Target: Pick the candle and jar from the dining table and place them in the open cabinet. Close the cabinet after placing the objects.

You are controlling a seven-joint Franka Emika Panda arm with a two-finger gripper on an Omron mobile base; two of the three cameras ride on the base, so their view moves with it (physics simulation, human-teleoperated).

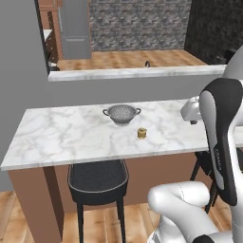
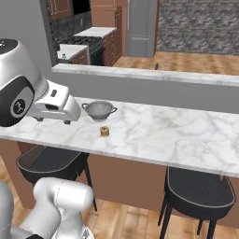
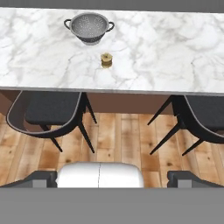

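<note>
In the left base view the white hand hangs over the right part of the marble worktop, touching nothing there; its fingers are hidden behind the dark-jointed arm, so I cannot tell how far they are open. The candle, a squat yellow-gold cylinder, stands near the front edge, just in front of the perforated steel colander with two loop handles. A black bucket stool sits under the slab. In the right base view the hand hovers left of the colander, fingers again unreadable; the candle stands alone on the veined slab. In the hand view the candle sits below the colander, apart from it; wood plank floor shows beneath, and two stools, the right one cut off at the edge.
</note>
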